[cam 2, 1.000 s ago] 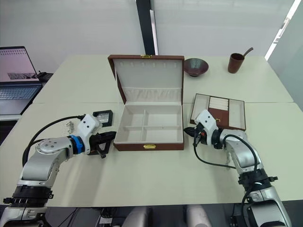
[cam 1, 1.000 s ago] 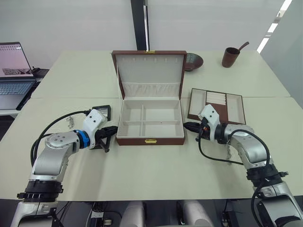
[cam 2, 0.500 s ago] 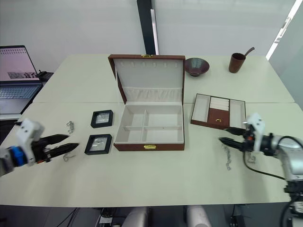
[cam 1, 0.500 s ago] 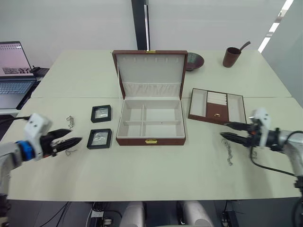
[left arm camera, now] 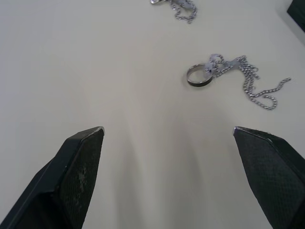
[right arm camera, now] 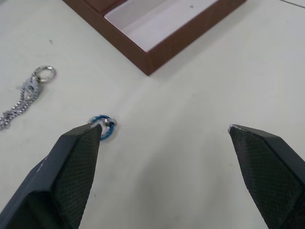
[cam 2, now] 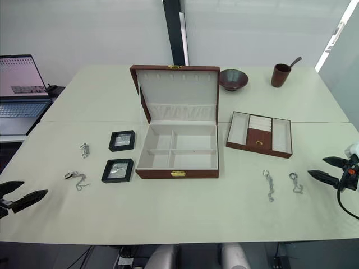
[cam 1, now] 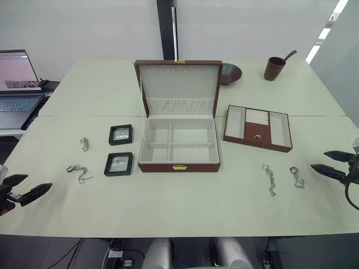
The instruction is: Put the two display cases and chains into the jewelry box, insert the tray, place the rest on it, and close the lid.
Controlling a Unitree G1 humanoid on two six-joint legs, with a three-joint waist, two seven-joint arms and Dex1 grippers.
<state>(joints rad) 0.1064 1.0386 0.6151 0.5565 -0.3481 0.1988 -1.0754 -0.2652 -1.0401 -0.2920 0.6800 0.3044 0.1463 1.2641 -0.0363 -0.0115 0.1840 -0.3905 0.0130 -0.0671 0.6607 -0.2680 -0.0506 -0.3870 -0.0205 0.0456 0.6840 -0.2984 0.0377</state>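
Jewelry box (cam 1: 178, 147) mid-table, lid (cam 1: 178, 85) up and leaning back, cream compartments bare. Two display cases just L of it, flat on the table: one (cam 1: 120, 134) farther back, other (cam 1: 118, 163) nearer the front edge, small gap between. Chains further L: short one (cam 1: 84, 143) level w/ the back case, ringed one (cam 1: 78, 171) level w/ the front case. Tray (cam 1: 257, 128) R of the box, slightly skewed, not touching it. Two more chains in front of the tray: (cam 1: 269, 178) and (cam 1: 296, 176), side by side, apart. Left gripper (cam 1: 27, 188) at far L table edge, fingers spread wide, holding nothing, ringed chain ahead of it. Right gripper (cam 1: 335, 163) at far R edge, also spread, nothing in it. Bowl (cam 1: 231, 73) and brown cup (cam 1: 274, 68) at back R, laptop (cam 1: 18, 84) off to the L.
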